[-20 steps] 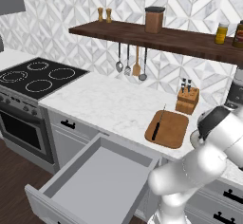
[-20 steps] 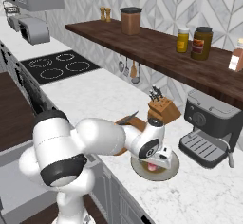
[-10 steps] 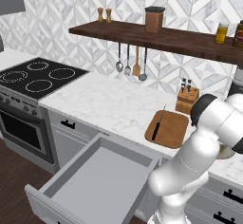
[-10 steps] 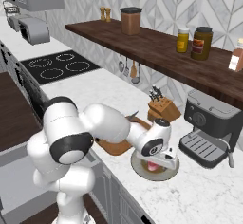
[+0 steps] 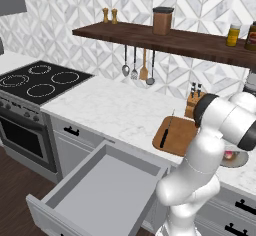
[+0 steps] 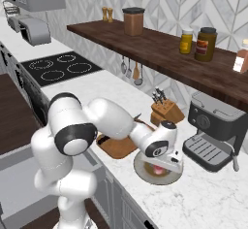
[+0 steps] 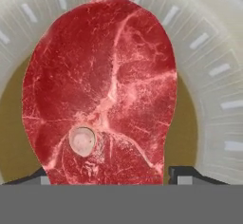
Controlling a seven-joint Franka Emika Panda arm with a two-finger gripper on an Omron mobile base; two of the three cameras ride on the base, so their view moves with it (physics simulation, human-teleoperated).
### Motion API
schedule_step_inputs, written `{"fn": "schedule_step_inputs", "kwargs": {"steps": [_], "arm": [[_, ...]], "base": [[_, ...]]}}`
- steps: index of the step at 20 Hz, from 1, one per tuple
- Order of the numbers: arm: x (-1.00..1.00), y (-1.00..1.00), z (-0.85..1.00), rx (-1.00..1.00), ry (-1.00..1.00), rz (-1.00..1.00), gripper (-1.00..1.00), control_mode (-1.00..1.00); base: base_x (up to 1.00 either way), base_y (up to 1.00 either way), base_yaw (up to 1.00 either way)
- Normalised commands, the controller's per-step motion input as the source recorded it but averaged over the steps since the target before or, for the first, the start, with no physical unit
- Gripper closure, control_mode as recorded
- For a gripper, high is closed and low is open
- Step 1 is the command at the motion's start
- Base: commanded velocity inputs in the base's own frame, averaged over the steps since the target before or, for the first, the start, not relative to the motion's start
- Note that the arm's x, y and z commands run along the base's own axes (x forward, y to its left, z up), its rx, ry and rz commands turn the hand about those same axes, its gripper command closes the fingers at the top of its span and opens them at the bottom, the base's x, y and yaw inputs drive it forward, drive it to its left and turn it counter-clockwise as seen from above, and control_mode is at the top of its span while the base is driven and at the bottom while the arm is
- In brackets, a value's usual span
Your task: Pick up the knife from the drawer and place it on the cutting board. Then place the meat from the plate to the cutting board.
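Two fingertips [image 7: 187,172]: flank the meat's near end, low on either side
Tool [image 7: 114,178]: jaws spread about the meat [image 7: 102,92], not yet clamped; nothing lifted
Meat: directly under tool, lying on plate [image 7: 216,52]
Knife [image 5: 165,132]: on cutting board [image 5: 176,135], beside the tool's arm
Drawer [image 5: 100,192]: open, well away from tool

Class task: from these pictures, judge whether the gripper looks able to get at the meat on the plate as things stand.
Probably yes. The gripper hangs right over the meat on the plate, its fingertips on either side of the steak's near end, with nothing between.
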Motion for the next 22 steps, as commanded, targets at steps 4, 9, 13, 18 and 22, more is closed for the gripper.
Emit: {"fn": "schedule_step_inputs", "kwargs": {"steps": [4, 9, 13, 18, 22], "arm": [[0.14, 0.06, -0.14, 0.0, 0.0, 0.0, 1.0, -1.0], [-0.09, 0.08, 0.0, 0.0, -0.09, 0.0, 1.0, -1.0], [-0.26, 0.5, 0.48, 0.0, -0.1, 0.04, 1.0, -1.0], [-0.11, 0.72, 0.67, 0.0, -0.04, 0.01, 1.0, -1.0], [0.0, 0.79, 0.4, 0.0, 0.0, 0.0, 1.0, -1.0]], "base": [[0.0, 0.0, 0.0], [0.0, 0.0, 0.0], [0.0, 0.0, 0.0], [0.0, 0.0, 0.0], [0.0, 0.0, 0.0]]}}
